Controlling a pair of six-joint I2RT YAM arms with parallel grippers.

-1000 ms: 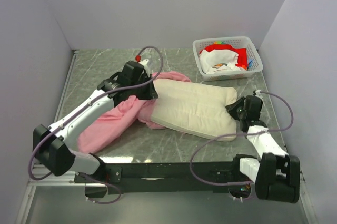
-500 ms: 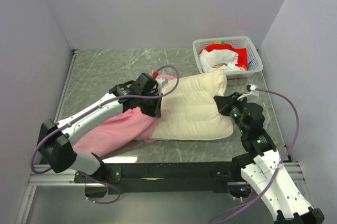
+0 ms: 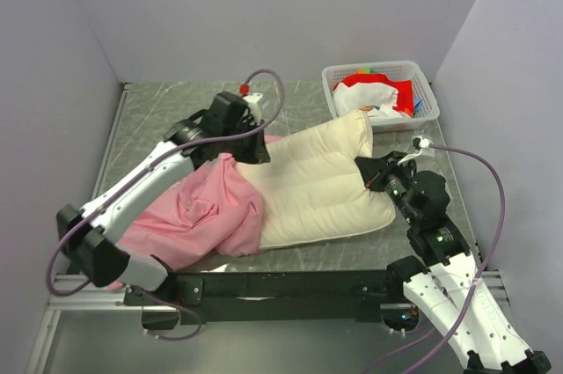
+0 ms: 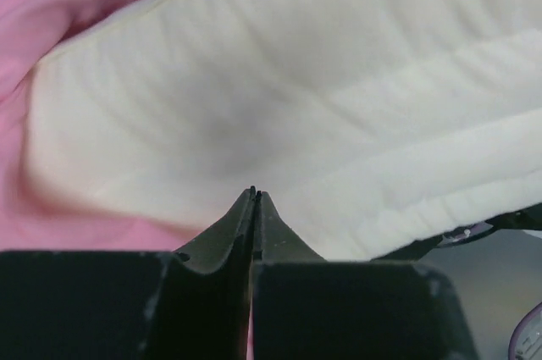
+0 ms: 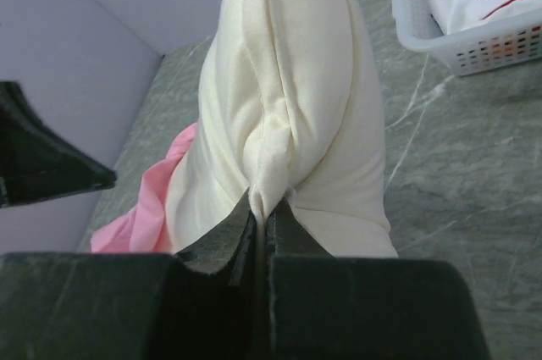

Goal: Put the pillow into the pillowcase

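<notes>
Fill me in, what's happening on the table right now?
Both arms are handling the pillow and the pink pillowcase. The left arm has its jaws shut at the pillowcase's mouth, with nothing between them, above the bare pillow. The right arm has its jaws shut on a fold of fabric at the pillow's opposite edge. Only the pillow's left end is covered; most of it is bare and held up at the right end, not yet inside.
</notes>
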